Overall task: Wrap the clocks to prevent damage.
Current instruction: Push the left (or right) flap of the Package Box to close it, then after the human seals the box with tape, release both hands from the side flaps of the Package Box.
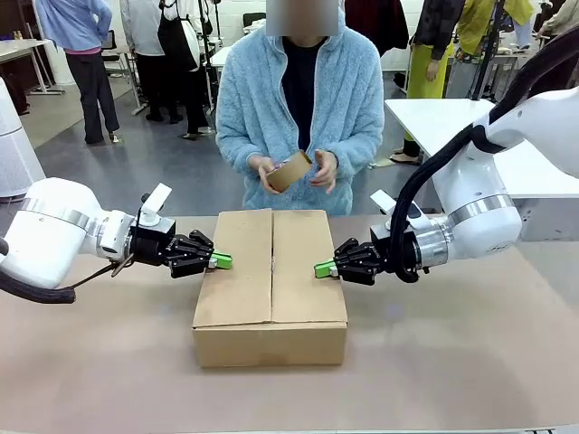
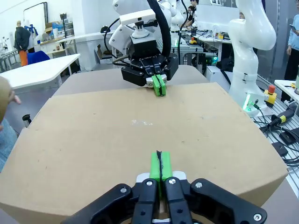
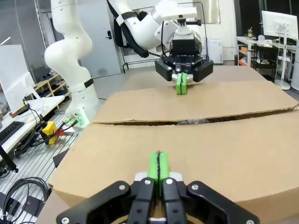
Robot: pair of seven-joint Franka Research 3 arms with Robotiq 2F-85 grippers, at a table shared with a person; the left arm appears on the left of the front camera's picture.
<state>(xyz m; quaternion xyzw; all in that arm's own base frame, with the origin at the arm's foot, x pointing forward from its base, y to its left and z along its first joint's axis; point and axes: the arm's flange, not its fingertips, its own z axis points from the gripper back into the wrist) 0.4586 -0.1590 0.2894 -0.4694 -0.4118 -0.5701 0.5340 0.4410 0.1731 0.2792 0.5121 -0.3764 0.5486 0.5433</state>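
The cardboard box [image 1: 270, 289] fills the gap between both claws.

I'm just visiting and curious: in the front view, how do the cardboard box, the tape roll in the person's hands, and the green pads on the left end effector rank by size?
Largest to smallest, as they look:
1. cardboard box, by far
2. tape roll, though it sits farther from the camera, so it may look smaller than it is
3. green pads of the left end effector

Closed cardboard box [image 1: 270, 289] mid-table, L gripper [image 1: 223, 260] & R gripper [image 1: 323, 268] both shut w/ green pads on its flaps from either side; person behind holds brown tape roll [image 1: 289, 171].
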